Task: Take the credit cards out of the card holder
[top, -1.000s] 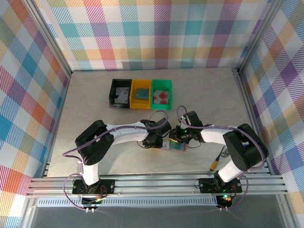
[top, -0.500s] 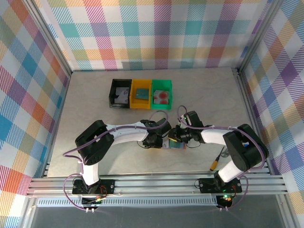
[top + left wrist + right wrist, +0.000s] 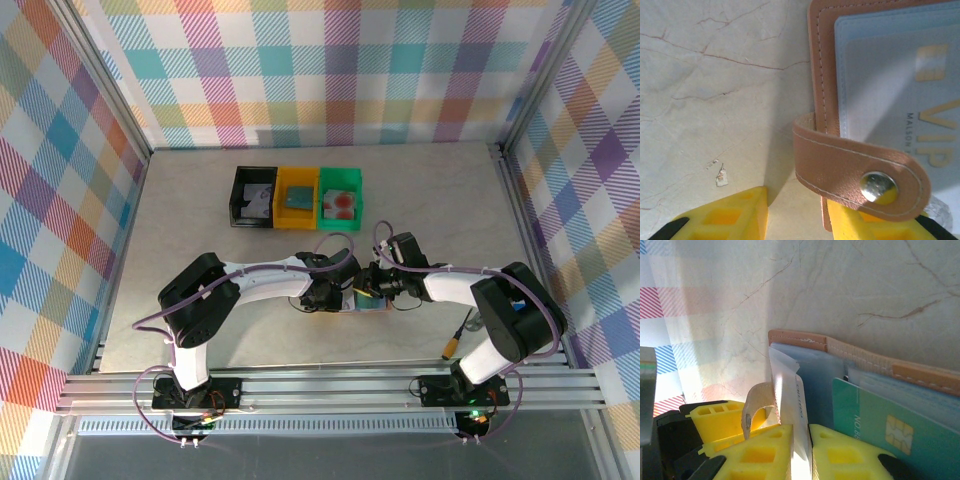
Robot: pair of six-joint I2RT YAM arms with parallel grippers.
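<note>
In the left wrist view, the left gripper (image 3: 797,196) is being held partly open at the bottom of the frame, with a visible gap between its yellow fingers. Its right-hand finger is being overlapped by the snap strap (image 3: 860,172) of the brown card holder (image 3: 821,70); contact cannot be judged. In the right wrist view, the right gripper (image 3: 801,427) is being kept nearly closed at bottom center, pinching a thin pale card in a clear sleeve (image 3: 799,410), which is standing on edge.

One holder is being shown, placed right of center in the overhead view between the two grippers. A pale card marked VIP (image 3: 885,90) is lying in its pocket at the right of the left wrist view; whether it is the pinched one cannot be told. One green card (image 3: 890,425) is showing at lower right in the right wrist view. Three bins are being seen at upper center overhead: black (image 3: 236,205), yellow (image 3: 296,217) and green (image 3: 341,223), all containing cards. One orange-handled tool (image 3: 451,347) is lying at lower right.

Overhead, the opened holder's long axis is running left to right. The VIP lettering is turned sideways, reading down the frame, and the green card's long edge is sloping down toward the right.
</note>
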